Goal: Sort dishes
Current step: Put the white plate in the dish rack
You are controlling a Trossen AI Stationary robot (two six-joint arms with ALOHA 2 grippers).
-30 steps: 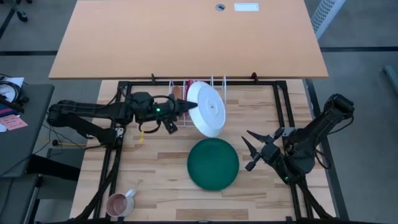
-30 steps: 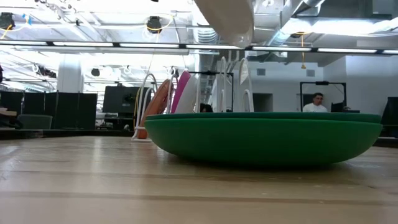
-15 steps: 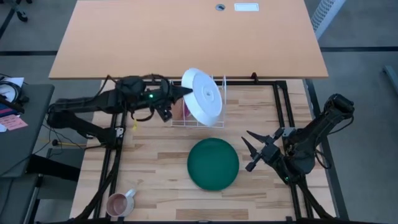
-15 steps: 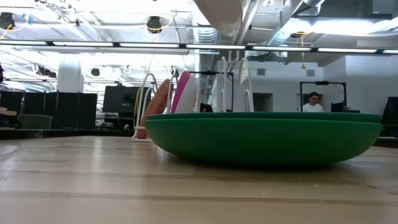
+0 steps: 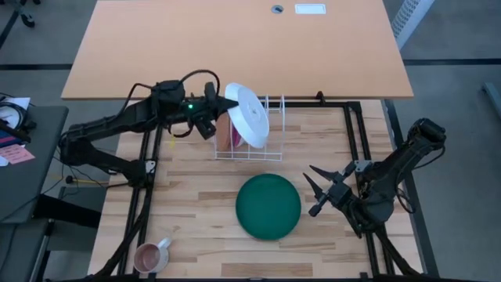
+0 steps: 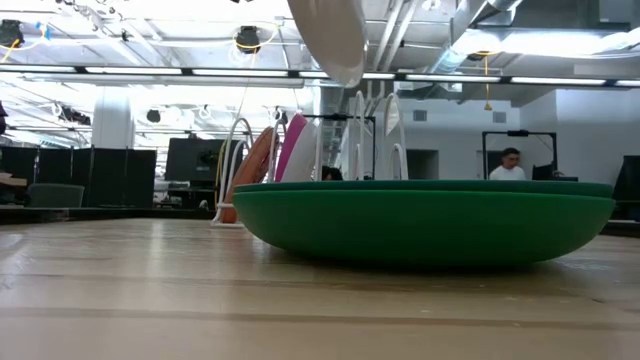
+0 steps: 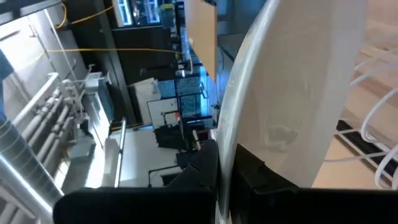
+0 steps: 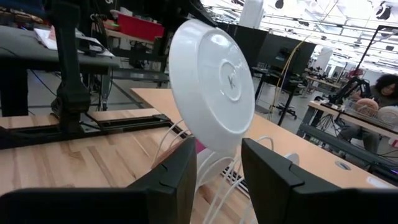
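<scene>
My left gripper is shut on a white plate, held in the air over the white wire rack at the table's far side. The plate also shows in the right wrist view and the low view. An orange-brown plate and a magenta plate stand on edge in the rack's left slots. A dark green plate lies flat on the table. My right gripper is open and empty, right of the green plate. My left gripper pinches the white plate's rim on the plate's left side, one finger on each face. The fingers come roughly level from the table's left. The plate is lifted clear above the rack, steeply tilted, nearly on edge.
A small pink mug stands at the near left corner. A black frame runs around the wooden work surface. The rack's right slots hold nothing. A person sits in the room behind.
My left gripper has carried the white plate toward the table's far edge and a little left, from beside the green plate's far rim to above the rack. The plate has tipped more upright. My right arm has kept still.
</scene>
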